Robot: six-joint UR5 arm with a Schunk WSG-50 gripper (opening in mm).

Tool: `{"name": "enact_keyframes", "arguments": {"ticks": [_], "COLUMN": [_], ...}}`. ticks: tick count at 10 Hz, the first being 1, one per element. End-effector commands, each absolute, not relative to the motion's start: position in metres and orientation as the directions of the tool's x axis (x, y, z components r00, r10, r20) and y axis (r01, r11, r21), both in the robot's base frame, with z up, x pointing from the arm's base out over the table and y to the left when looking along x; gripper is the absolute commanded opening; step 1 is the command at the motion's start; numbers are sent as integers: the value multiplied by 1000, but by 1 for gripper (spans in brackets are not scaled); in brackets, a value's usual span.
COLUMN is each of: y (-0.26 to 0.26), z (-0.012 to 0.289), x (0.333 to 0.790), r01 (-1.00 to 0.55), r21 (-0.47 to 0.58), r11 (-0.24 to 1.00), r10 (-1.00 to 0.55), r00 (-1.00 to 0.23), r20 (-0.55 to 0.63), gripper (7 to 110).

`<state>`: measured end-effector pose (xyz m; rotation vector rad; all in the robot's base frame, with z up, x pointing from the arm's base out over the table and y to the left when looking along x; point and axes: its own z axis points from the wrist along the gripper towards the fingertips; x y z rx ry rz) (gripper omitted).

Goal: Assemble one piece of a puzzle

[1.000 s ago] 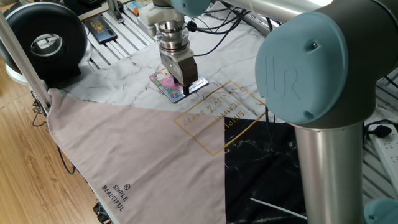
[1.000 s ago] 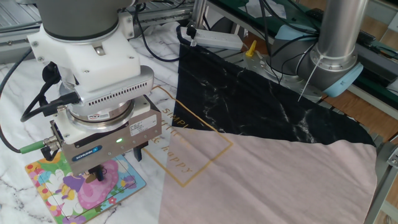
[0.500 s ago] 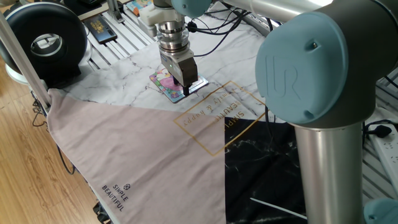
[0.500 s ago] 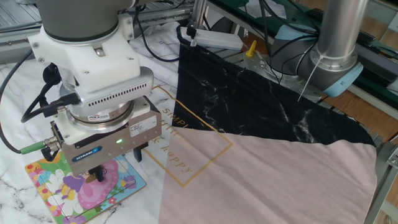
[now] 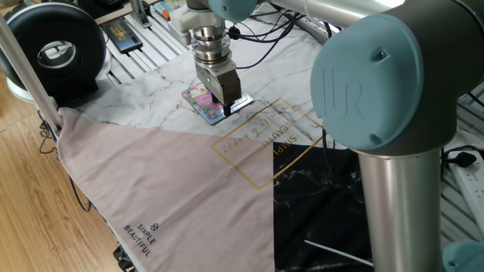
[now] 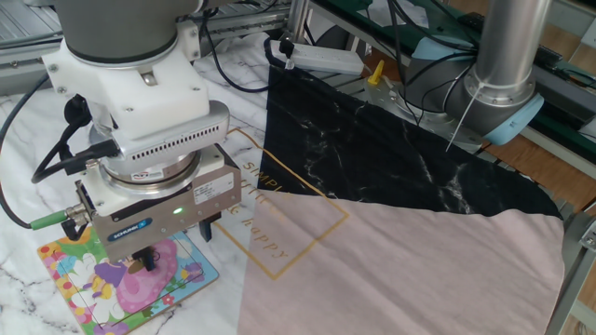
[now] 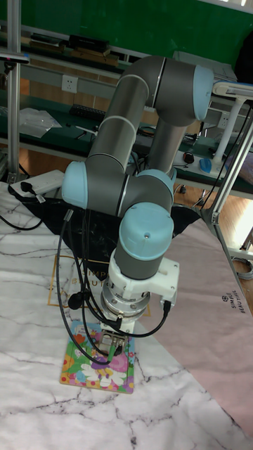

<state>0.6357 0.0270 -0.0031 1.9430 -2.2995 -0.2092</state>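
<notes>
at lower left, the gripper hasn't moved, low over the puzzle; jaws partly open, the piece probably being seated.

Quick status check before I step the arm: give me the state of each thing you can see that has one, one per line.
gripper: pointing straight down, fingertips low over the puzzle; partly open.
puzzle: lying flat on the white marbled cloth, partly hidden under the gripper.
piece: not visible in any view, so seated or held cannot be told.
green status light on the gripper body: lit.
</notes>
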Motion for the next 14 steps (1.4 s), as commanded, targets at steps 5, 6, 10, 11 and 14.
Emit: {"name": "enact_keyframes", "arguments": {"ticks": [5,6,10,11,14], "y": [30,28,22,22,21], "z": [0,1,0,1,3], "x": [635,635,632,631,630], "r01": [-966,-966,-965,-964,-963], "r21": [197,197,198,203,208], "r11": [170,170,172,172,169], "r10": [-985,-985,-985,-985,-985], "r00": [-175,-173,-173,-173,-171], "r20": [-6,0,13,13,9], "gripper": [66,66,66,66,66]}}
